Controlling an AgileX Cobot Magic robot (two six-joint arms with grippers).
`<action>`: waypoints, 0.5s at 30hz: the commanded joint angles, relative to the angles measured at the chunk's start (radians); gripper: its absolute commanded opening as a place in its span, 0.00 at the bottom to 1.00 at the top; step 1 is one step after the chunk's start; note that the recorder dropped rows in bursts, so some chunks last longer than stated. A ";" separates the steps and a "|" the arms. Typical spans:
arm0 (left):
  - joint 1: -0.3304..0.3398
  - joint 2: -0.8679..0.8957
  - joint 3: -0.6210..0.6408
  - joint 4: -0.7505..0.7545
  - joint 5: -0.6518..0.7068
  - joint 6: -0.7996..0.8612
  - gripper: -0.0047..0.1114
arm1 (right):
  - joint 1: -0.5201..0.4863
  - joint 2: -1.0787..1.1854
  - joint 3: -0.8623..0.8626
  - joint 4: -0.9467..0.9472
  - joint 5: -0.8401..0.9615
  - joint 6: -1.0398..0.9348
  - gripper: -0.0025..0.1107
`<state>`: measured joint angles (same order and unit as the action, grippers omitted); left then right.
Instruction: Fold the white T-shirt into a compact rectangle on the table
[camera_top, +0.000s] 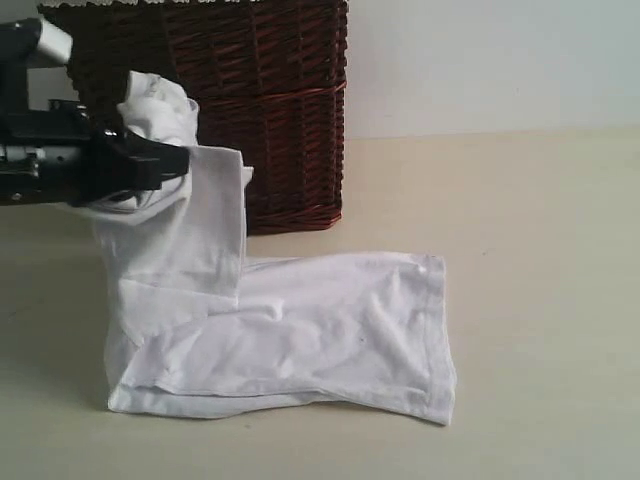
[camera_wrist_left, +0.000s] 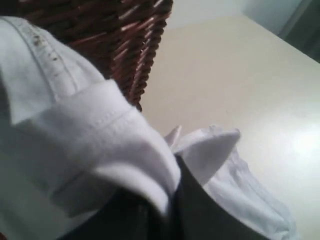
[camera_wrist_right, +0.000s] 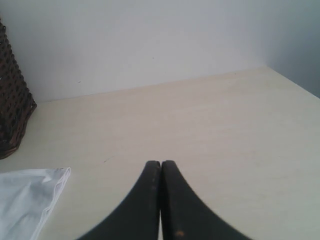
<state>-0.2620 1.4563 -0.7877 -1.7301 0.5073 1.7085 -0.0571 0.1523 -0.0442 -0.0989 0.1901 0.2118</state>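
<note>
In the exterior view, the left end effector (camera_top: 172, 162) was clenched on a bunched part of the white T-shirt (camera_top: 330, 330) and held it raised above the table (camera_top: 540, 300), just in front of the dark wicker basket (camera_top: 270, 110). From that grip the cloth hung down in a loose panel. The rest of the shirt lay spread on the table, with its far edge reaching toward the right. The right arm did not appear in this view.

In the left wrist view, a stitched hem and thick folds of white cloth draped over the dark fingers, so the grasp on the shirt was plain. The basket stood close behind, and the lower cloth lay on the table beyond.

In the right wrist view, the right end effector (camera_wrist_right: 161, 200) was clenched and empty, hanging over bare table, with one corner of the shirt nearby.

The step in hand looked like a fold in mid-carry, with one end raised to be laid across the flat part. The next move probably called for bringing the held cloth over and down so that the edges meet, then releasing it without dragging the lower layer.
</note>
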 joint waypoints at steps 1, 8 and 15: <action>-0.074 0.061 -0.018 -0.014 -0.020 -0.007 0.04 | -0.008 -0.005 0.002 0.002 -0.006 0.001 0.02; -0.209 0.119 -0.065 -0.014 -0.081 -0.026 0.04 | -0.008 -0.005 0.002 0.002 -0.006 0.001 0.02; -0.359 0.163 -0.195 -0.014 -0.128 0.001 0.04 | -0.008 -0.005 0.002 0.002 -0.006 0.001 0.02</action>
<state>-0.5606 1.5964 -0.9371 -1.7302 0.3930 1.6921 -0.0571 0.1523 -0.0442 -0.0989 0.1901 0.2118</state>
